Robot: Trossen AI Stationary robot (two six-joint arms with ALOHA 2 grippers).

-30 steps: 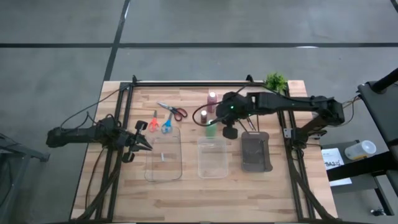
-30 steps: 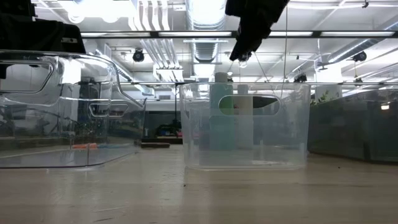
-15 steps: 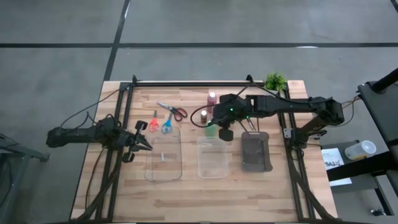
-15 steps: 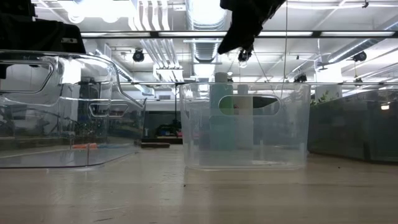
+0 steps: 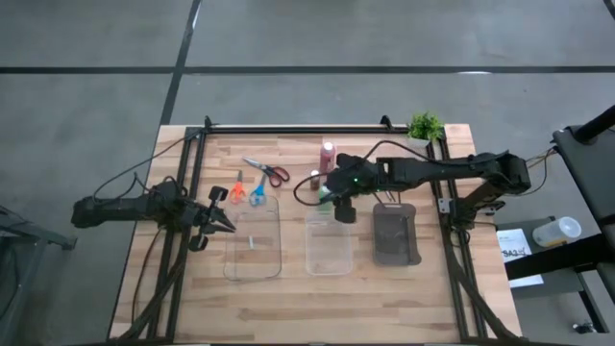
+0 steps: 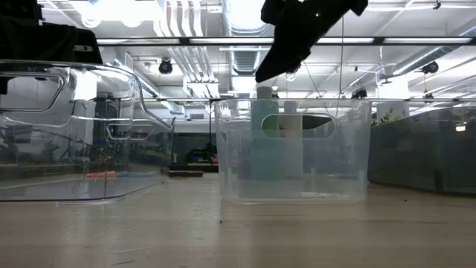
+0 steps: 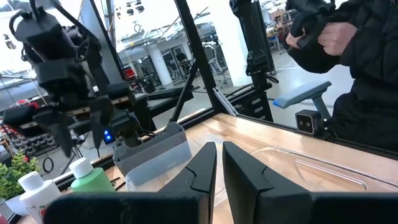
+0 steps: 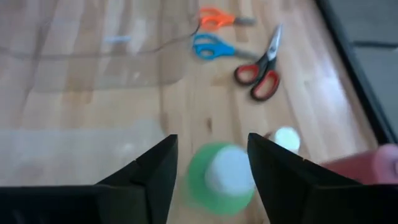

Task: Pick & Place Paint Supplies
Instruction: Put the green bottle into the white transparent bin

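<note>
- Right wrist view: the right hand [image 8: 208, 163] has its fingers spread and empty, poised directly over the upright green plastic paint bottle with a white cap [image 8: 222, 177], which stands on the wooden bench [image 5: 288, 288].
- The clear middle tray [image 5: 328, 244] lies just beside it; two neighbouring bottles crowd the far side.
- The left hand [image 5: 223, 219], nearly closed and empty, waits well apart.

No readable text, label, brand, number or sign in any view. White sheet with dark print [image 5: 513, 245] at right edge of high view, beside table: print too small to read. Paint bottles show no legible labels.
</note>
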